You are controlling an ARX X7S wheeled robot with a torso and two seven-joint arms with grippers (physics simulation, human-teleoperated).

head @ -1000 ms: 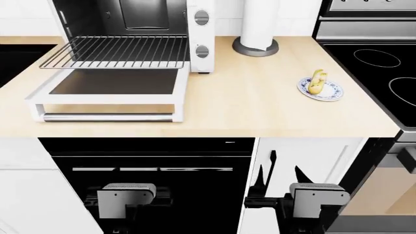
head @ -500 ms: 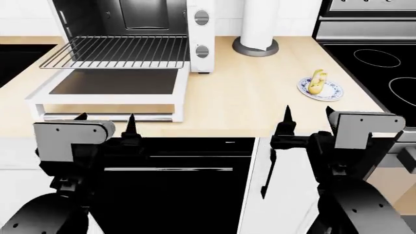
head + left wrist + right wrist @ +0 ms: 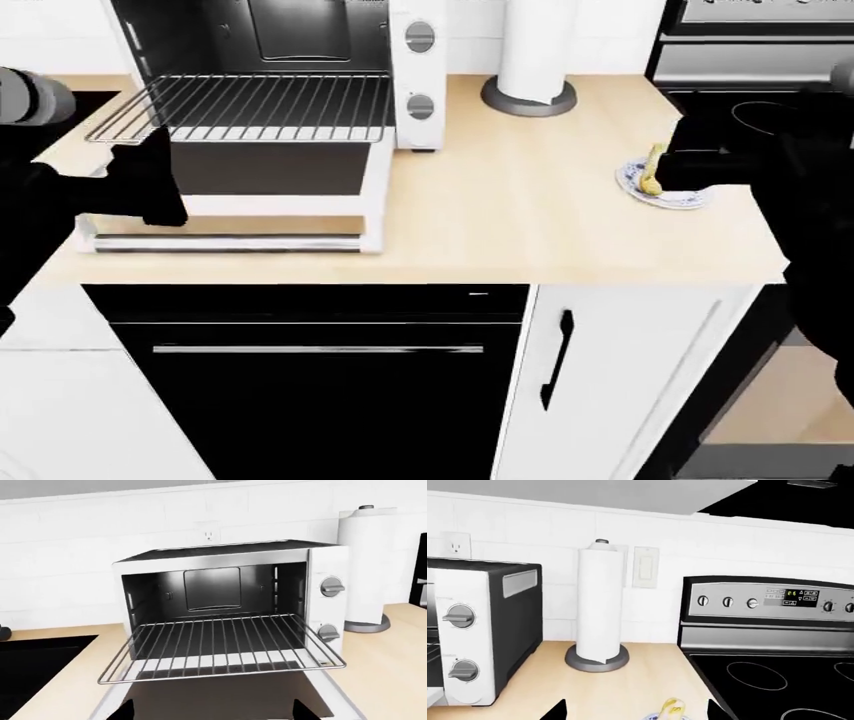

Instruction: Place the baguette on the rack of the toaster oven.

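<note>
1. The baguette lies on a small plate, well right of the toaster oven.
2. The rack sticks out over the open door.
3. Both grippers' jaws are spread, holding nothing (only the tips show).

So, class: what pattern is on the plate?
White plate with blue patterning, clearest in the head view.

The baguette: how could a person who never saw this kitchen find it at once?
Start at the black stovetop on the counter's right. Beside it sits a small patterned plate, and the baguette lies on it. It is the only yellow, stubby thing here, not far from the tall paper towel roll.
</note>
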